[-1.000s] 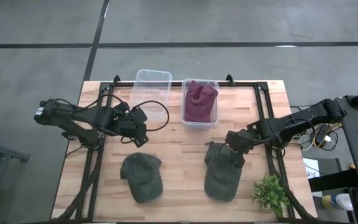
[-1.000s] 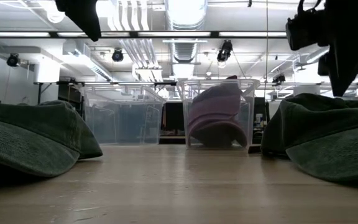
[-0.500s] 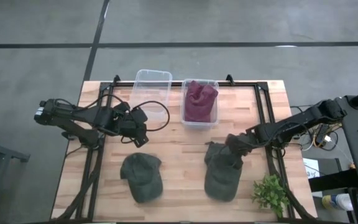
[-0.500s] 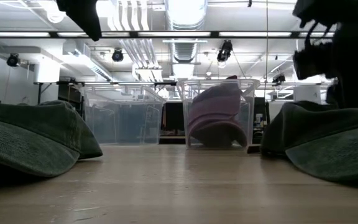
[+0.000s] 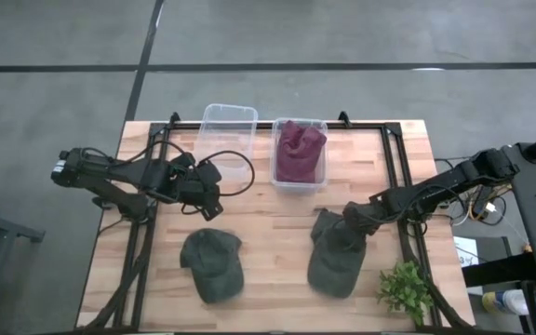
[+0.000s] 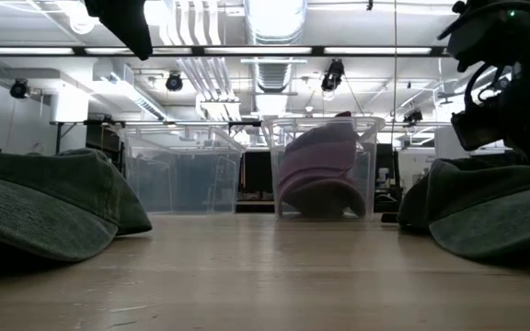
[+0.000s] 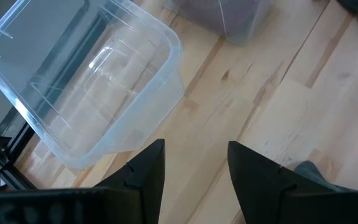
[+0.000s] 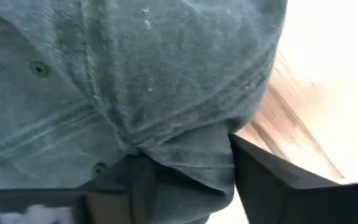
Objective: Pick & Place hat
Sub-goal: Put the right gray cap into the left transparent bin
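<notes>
Two dark green caps lie on the wooden table. The left cap (image 5: 212, 263) rests brim toward the near edge and nothing touches it. My right gripper (image 5: 350, 226) has come down on the far part of the right cap (image 5: 335, 256), open, with the cap's cloth (image 8: 166, 81) filling its wrist view. A maroon hat (image 5: 299, 154) sits in the right clear bin (image 5: 316, 182). My left gripper (image 7: 194, 180) hangs open above the table near the empty clear bin (image 5: 228, 130). My right gripper slants down from the table's right side onto the crown's back edge (image 8: 191, 158) of the right cap. Its two fingers (image 8: 272, 180) stand apart with a bulge of crown cloth between them. The cap lies flat on the table, its crown pressed low (image 6: 486, 179).
A small green plant (image 5: 405, 288) stands at the near right corner, close to the right cap. A black frame rail (image 5: 400, 177) runs along the table's right side under my right arm. Bare wood lies between the two caps and the bins.
My right gripper has moved down and a little toward the near edge, onto the right cap's crown. The crown has sunk lower under it, and the cap has shifted slightly toward the table's right. The left arm has kept still.
</notes>
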